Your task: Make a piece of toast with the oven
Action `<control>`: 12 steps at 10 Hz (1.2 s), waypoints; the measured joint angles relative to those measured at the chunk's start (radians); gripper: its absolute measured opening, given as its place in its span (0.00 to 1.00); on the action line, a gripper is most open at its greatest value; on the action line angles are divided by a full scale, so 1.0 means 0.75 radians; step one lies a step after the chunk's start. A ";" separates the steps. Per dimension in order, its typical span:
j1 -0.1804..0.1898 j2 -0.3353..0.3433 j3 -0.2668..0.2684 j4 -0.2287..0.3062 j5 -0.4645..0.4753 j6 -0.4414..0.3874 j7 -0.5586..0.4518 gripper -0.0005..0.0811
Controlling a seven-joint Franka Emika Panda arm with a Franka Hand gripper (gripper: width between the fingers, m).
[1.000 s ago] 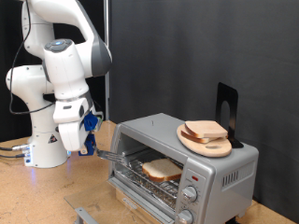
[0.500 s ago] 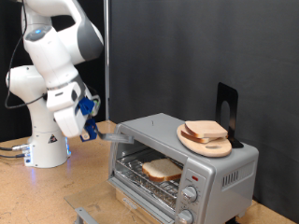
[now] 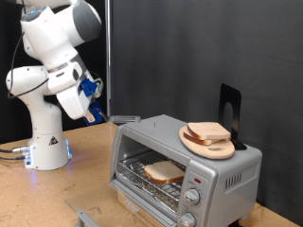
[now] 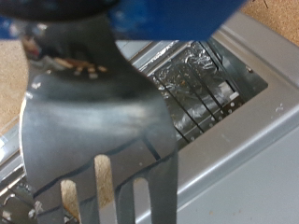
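Showing toast (image 3: 165, 171) in oven (image 3: 189, 161) (exterior) | wrist: spatula (image 4: 98, 131) and oven rack

No text, label, brand, number or sign is readable in either view.

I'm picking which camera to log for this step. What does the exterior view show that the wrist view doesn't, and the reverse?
Only the exterior view shows the arm, the gripper raised beside the oven, the piece of toast on the rack, the knobs, and a round board of bread slices on top. Only the wrist view shows a dark slotted spatula close up. Both show the oven's open front and wire rack.
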 joint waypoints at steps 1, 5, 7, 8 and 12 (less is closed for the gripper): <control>0.012 -0.002 0.000 0.000 0.061 0.011 -0.028 0.54; 0.120 -0.048 0.065 0.014 0.262 0.063 -0.065 0.54; 0.158 -0.055 0.153 0.016 0.289 0.143 -0.004 0.54; 0.173 -0.054 0.199 0.020 0.296 0.176 0.037 0.54; 0.228 -0.032 0.387 0.040 0.318 0.295 0.190 0.54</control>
